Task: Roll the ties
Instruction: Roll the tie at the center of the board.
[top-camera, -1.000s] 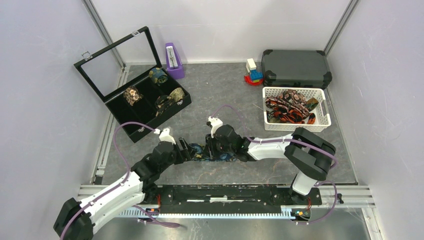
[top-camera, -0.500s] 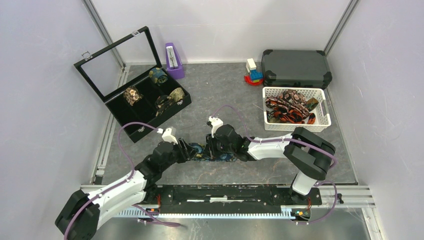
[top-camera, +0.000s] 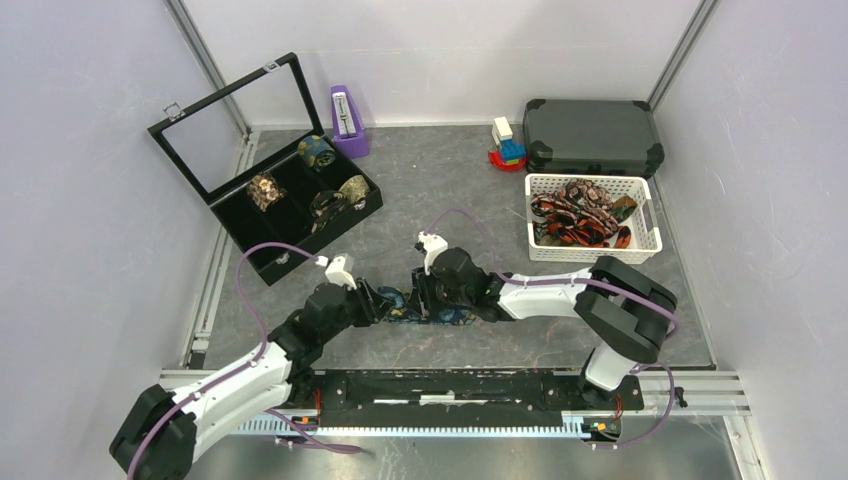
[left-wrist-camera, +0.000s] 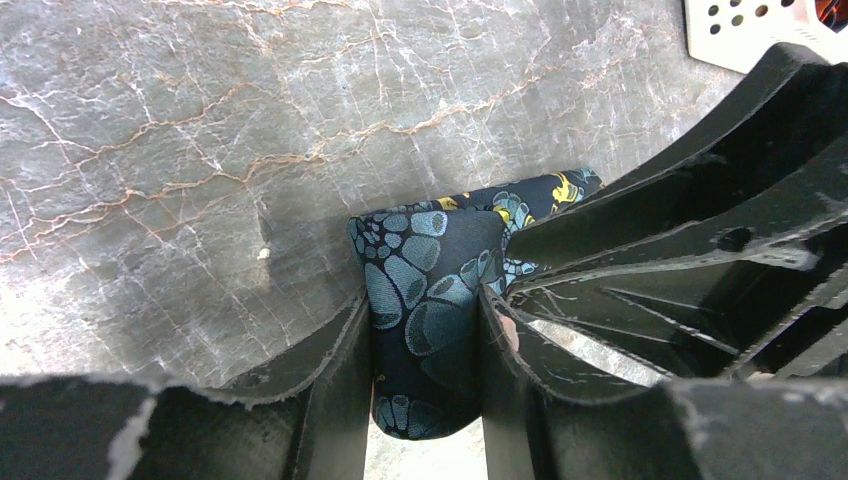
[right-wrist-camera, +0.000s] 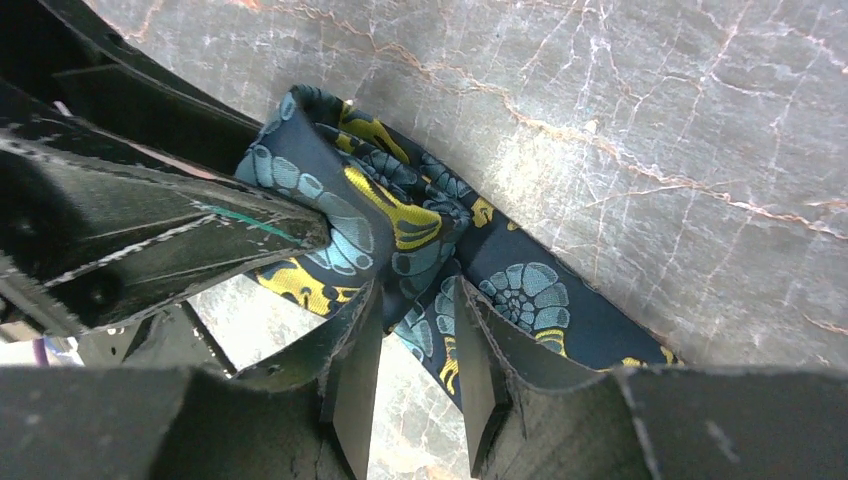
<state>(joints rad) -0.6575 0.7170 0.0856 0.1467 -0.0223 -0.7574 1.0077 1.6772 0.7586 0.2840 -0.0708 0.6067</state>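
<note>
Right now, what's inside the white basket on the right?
A tangled heap of loose ties, mostly red-orange and brown patterned, with a green bit at the right end. The basket floor and anything beneath the heap are covered.

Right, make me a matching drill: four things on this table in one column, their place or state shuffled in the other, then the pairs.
1. white perforated plastic basket
2. black box with glass lid
3. navy paisley fabric tie
4. dark grey hard case

A. lid raised, rolled ties inside
B. shut, far right corner
C. holds loose red-orange ties
D. between left claw and right claw

Pairs: 1-C, 2-A, 3-D, 4-B
</note>
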